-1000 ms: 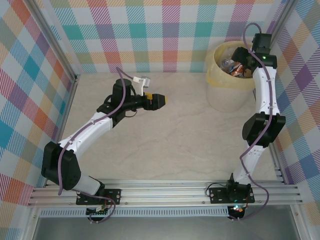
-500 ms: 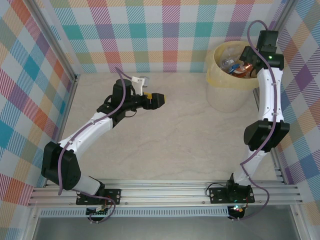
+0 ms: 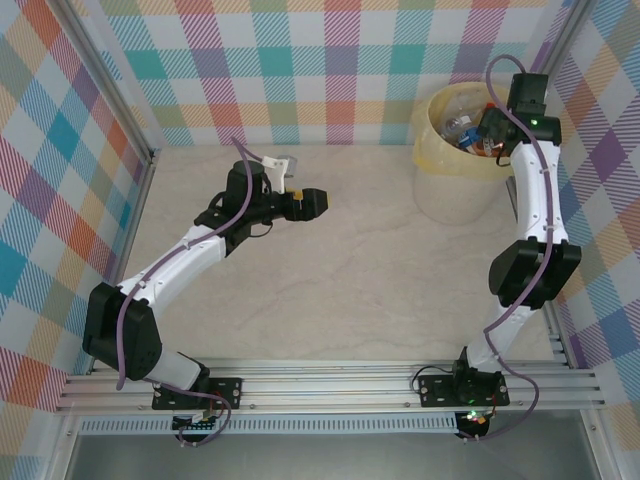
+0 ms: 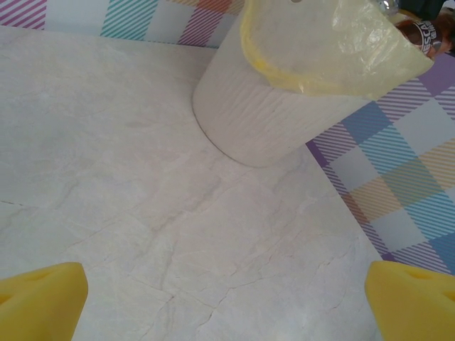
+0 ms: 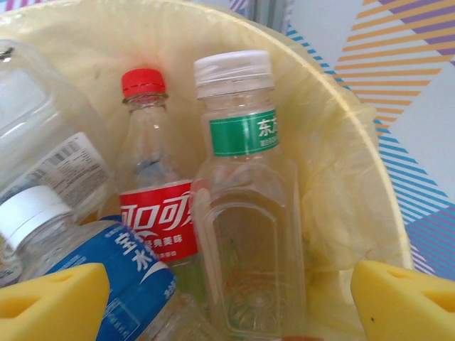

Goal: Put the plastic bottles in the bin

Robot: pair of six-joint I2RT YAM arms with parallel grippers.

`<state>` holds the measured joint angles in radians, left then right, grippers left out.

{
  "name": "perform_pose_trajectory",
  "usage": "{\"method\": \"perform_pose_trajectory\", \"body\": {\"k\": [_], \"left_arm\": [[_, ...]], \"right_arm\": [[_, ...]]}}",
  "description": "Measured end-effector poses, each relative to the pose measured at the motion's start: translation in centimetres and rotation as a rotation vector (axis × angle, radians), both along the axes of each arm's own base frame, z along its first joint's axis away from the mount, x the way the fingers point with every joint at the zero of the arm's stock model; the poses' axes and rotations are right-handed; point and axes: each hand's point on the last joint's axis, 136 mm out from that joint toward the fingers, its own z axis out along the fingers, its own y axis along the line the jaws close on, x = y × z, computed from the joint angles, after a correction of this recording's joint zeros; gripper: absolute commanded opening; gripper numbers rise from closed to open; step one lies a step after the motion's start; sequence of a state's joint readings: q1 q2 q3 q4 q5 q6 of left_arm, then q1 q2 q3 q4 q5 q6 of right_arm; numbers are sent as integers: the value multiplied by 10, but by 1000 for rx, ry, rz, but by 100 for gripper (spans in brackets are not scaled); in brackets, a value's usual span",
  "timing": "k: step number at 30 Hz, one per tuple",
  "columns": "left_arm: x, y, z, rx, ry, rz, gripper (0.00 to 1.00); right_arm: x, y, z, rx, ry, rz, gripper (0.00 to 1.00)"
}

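The bin (image 3: 432, 158) stands at the table's far right corner, a yellowish liner folded over its rim. Several plastic bottles (image 3: 462, 130) lie inside. In the right wrist view I see a green-labelled bottle (image 5: 245, 213) with a white cap, a red-labelled one (image 5: 153, 206) with a red cap, and a blue-labelled one (image 5: 106, 277). My right gripper (image 5: 234, 305) hangs open over them inside the bin's mouth, its yellow fingertips (image 5: 50, 302) clear of the bottles. My left gripper (image 3: 318, 200) is open above bare table, facing the bin (image 4: 284, 92).
Checked walls close in the table on the left, back and right. The bin sits close against the right wall (image 3: 590, 150). A brown-labelled bottle (image 4: 426, 32) pokes above the bin's rim. A white camera mount (image 3: 285, 162) sticks up behind the left wrist.
The right wrist has shifted a little above the bin, right and then back left. The left gripper has drawn back slightly to the left.
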<state>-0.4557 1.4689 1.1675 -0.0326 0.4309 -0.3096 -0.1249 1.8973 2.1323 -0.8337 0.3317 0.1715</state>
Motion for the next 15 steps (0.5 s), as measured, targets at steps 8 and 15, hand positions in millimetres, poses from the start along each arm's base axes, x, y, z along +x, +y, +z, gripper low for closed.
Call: {"method": "perform_pose_trajectory", "body": {"k": [8, 15], "left_arm": [[2, 7, -14, 19, 19, 30, 100], [6, 14, -17, 24, 29, 54, 100]], "right_arm": [[-21, 18, 46, 41, -53, 75, 83], [-43, 21, 24, 59, 68, 95, 58]]}}
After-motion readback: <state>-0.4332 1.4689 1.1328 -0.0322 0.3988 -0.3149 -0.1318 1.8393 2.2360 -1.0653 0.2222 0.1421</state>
